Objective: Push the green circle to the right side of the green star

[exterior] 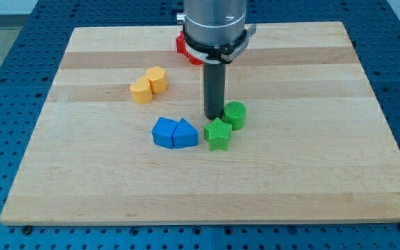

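Green circle [235, 114] sitting just right of frame centre on the wooden worktop [311, 180], touching or all but touching the green star [218, 134], which lies just below and to its left. So already up against the star's upper right, though more above-right than squarely right. My tip [214, 116] down at the worktop just left of the circle and just above the star, tucked into the notch between them; contact with either block hard to confirm from this angle, probably a hair apart. No jaws on this tool, only a plain dark rod, so nothing opening or closing and nothing held. Circle likely a light, rigid plastic piece with a ribbed top, low and stable, apt to slide easily on the smooth wood and to roll off a rounded side if struck off-centre. No taking hold as such: best pressed on the upper or upper-left wall, through its middle, to carry it down along the star's right flank. Risk of nudging the star too, being so near. Elsewhere: two blue blocks [174, 132] left of the star, two yellow blocks [149, 84] in the upper left, two red blocks [183, 46] partly hidden behind the arm at top.
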Robot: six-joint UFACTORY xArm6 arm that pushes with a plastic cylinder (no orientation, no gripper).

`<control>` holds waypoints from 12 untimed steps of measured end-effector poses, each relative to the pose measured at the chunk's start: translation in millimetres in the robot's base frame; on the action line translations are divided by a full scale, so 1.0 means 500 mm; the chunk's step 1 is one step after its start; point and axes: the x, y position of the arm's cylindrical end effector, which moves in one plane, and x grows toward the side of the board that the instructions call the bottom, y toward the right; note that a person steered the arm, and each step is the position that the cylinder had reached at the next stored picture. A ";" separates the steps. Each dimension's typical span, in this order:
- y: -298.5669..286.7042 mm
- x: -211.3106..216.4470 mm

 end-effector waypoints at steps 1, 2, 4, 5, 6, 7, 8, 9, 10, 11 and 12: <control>0.018 -0.017; 0.041 -0.017; 0.076 -0.017; 0.096 -0.017; 0.115 -0.017; 0.127 -0.011; 0.145 -0.010; 0.155 0.009; 0.158 0.041; 0.195 0.043; 0.254 0.046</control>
